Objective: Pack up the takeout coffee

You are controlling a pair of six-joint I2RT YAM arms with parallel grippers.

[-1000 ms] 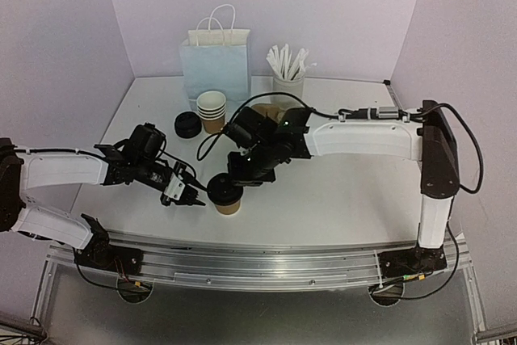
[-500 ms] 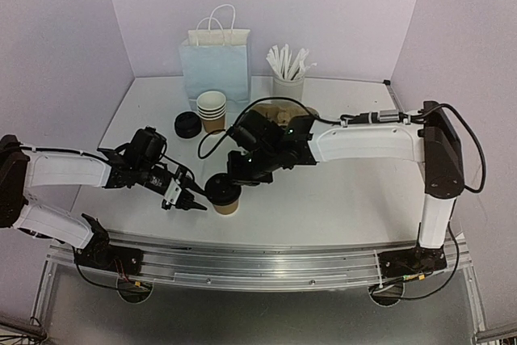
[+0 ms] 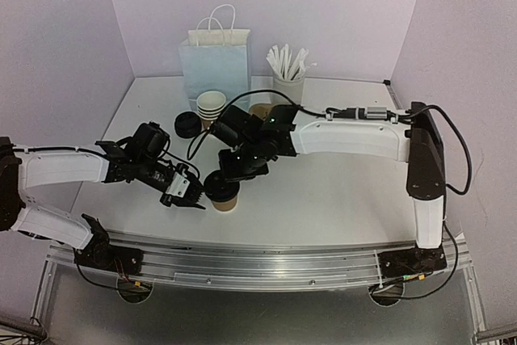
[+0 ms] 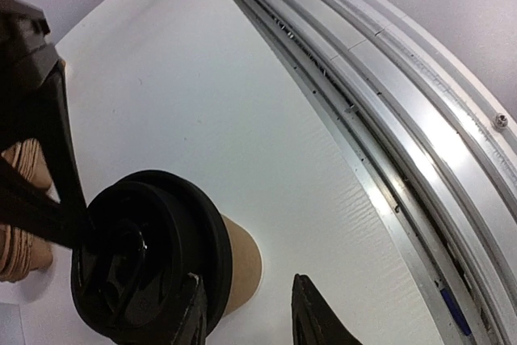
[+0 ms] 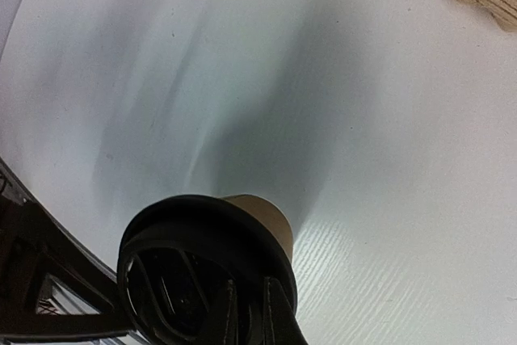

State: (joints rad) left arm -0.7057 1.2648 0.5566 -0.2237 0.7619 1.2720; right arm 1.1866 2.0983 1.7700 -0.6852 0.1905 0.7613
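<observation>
Black plastic fingers stand apart on the left pincer (image 3: 194, 198), low over the white surface (image 3: 339, 191) and just beside the foot of a takeout cup (image 3: 227, 203). The wrist view shows them open beside the cup's lower wall, but I cannot tell whether either one touches it.

Behind, toward the back wall, lie a spare lid (image 3: 187, 124), a stack of empty cups (image 3: 212, 108) and the pale blue bag (image 3: 215, 66), all well apart from the arms.

The cup stands upright near the front edge, with a black lid (image 3: 219, 187) on its mouth.

The right pincer (image 5: 250, 290) comes down from behind, its fingers nearly together on the lid's rim; it appears to be clamped on that edge.

Judging from this, the step in hand is capping. Whether the lid is fully seated is not clear. Next would be pressing it home all round while the cup is steadied, then letting go of the rim and lifting the cup toward the bag. The light cup could tip if pushed off-centre.
</observation>
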